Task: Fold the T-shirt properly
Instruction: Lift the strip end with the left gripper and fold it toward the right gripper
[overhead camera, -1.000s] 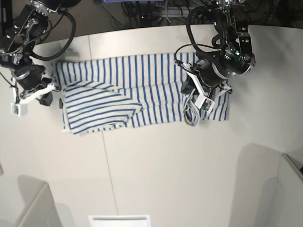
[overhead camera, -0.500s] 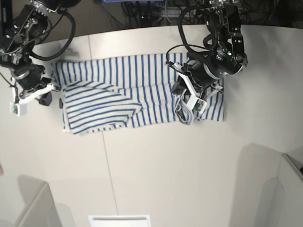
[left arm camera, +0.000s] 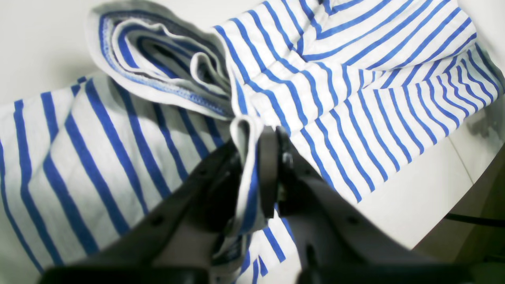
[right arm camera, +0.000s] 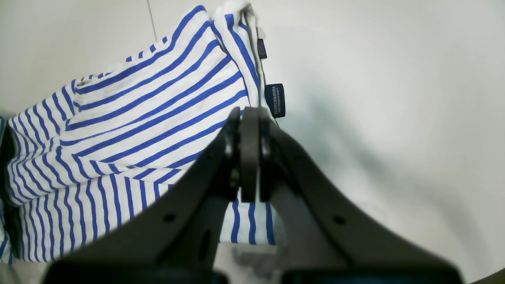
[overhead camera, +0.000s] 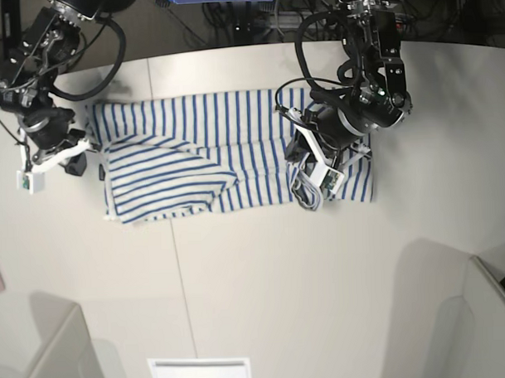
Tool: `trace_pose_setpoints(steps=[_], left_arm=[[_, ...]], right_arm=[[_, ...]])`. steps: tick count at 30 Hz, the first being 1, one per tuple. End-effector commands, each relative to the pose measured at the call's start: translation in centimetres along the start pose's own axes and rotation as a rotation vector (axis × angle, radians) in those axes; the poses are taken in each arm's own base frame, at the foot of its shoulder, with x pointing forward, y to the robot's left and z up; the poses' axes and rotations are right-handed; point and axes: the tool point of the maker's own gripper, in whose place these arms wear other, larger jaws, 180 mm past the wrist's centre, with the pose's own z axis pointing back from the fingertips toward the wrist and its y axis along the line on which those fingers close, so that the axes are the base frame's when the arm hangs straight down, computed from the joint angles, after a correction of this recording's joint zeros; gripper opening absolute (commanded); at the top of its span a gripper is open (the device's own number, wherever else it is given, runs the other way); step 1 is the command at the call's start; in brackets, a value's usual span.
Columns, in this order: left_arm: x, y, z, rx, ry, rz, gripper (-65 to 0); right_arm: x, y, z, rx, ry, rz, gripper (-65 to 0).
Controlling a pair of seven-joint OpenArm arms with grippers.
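Observation:
The T-shirt (overhead camera: 193, 150), white with thin blue stripes, lies lengthwise across the far half of the table, with a sleeve folded over on its left part. My left gripper (overhead camera: 304, 172) is at its right end, shut on a bunched fold of cloth. In the left wrist view that fold (left arm camera: 244, 157) sits pinched between the dark fingers of the left gripper (left arm camera: 256, 136). My right gripper (overhead camera: 76, 162) stays at the shirt's left edge. In the right wrist view the right gripper (right arm camera: 248, 114) is shut, tips over the shirt's edge (right arm camera: 138, 118) beside a dark label (right arm camera: 275, 100). No cloth shows between them.
The pale table (overhead camera: 280, 279) has a thin seam (overhead camera: 176, 266) running front to back. Grey partitions rise at the near left (overhead camera: 42, 354) and near right (overhead camera: 489, 313) corners. A white slotted panel (overhead camera: 199, 372) sits at the front edge. Cables (overhead camera: 246, 15) crowd the back.
My left gripper has moved the shirt's bunched right end slightly leftward. The right arm has not moved.

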Motion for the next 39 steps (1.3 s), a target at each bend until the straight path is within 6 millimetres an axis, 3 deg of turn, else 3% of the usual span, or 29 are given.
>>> trace_pose_setpoints(steps=[1,15,28,32,39], left_arm=[[1.4,-0.3,0.2,-0.012,-0.053,0.002,-65.0],[1.3,-0.1,0.3,-0.005,-0.05,0.004,-65.0],[1.4,-0.5,0.1,-0.018,-0.051,0.002,-24.7],[1.3,-1.1,-0.2,-0.035,-0.048,0.008,-22.2],[0.9,-6.2,-2.4,-0.169,-0.019,0.003,-22.2]], right_arm=[[1.4,0.0,0.3,0.004,-0.047,0.013,-65.0],[1.4,0.0,0.3,0.004,-0.047,0.013,-65.0],[1.4,0.2,0.3,0.009,-0.047,0.013,-65.0],[1.4,0.2,0.3,0.009,-0.047,0.013,-65.0],[1.4,0.1,0.3,0.007,-0.048,0.011,-65.0]])
